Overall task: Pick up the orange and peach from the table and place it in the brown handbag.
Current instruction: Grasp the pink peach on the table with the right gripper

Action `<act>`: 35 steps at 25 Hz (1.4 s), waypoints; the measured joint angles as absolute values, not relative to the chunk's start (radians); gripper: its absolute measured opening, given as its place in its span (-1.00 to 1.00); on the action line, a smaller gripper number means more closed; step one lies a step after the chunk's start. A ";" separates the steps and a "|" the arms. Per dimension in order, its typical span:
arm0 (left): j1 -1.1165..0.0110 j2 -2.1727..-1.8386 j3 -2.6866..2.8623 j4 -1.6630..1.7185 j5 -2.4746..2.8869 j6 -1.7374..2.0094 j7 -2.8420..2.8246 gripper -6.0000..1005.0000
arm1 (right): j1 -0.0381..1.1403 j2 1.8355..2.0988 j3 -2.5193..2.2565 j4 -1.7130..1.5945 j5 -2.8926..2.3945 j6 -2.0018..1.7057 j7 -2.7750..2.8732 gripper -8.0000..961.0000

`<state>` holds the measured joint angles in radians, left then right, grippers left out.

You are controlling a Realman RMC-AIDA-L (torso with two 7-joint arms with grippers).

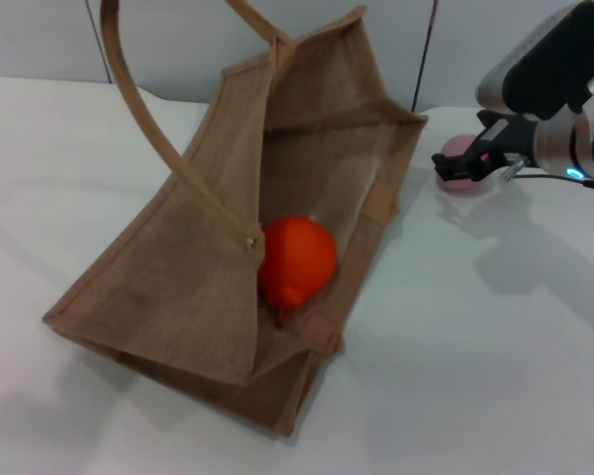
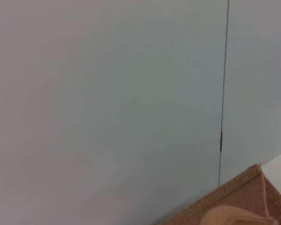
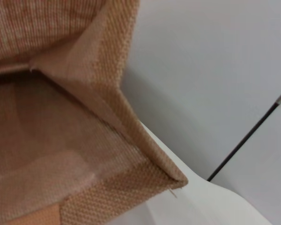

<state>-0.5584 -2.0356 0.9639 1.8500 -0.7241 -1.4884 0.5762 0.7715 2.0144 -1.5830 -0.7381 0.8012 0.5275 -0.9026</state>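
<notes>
The brown handbag (image 1: 178,287) leans tilted on the white table with its mouth open toward me. One long handle (image 1: 148,119) is lifted up out of the frame at the top left. The orange (image 1: 299,255) lies inside the bag, its stem nub pointing down. The peach (image 1: 458,181) is to the right of the bag's far corner, partly hidden by my right gripper (image 1: 472,160), which is right at it. A bag corner shows in the left wrist view (image 2: 243,197) and the bag's open corner in the right wrist view (image 3: 61,140). My left gripper is out of view.
The white table (image 1: 495,376) stretches around the bag. A pale wall with a dark vertical seam (image 1: 424,49) stands behind the table. The right arm (image 1: 564,89) reaches in from the right edge.
</notes>
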 joint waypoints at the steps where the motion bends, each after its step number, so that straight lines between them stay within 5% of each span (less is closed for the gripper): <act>1: -0.558 -2.036 0.964 1.850 -0.724 -1.489 0.576 -0.73 | 0.774 2.014 -1.583 -0.731 0.801 0.523 -0.903 0.82; 35: -0.583 -2.036 0.965 1.857 -0.729 -1.504 0.575 -0.70 | 0.812 2.020 -1.589 -0.611 0.802 0.454 -0.904 0.80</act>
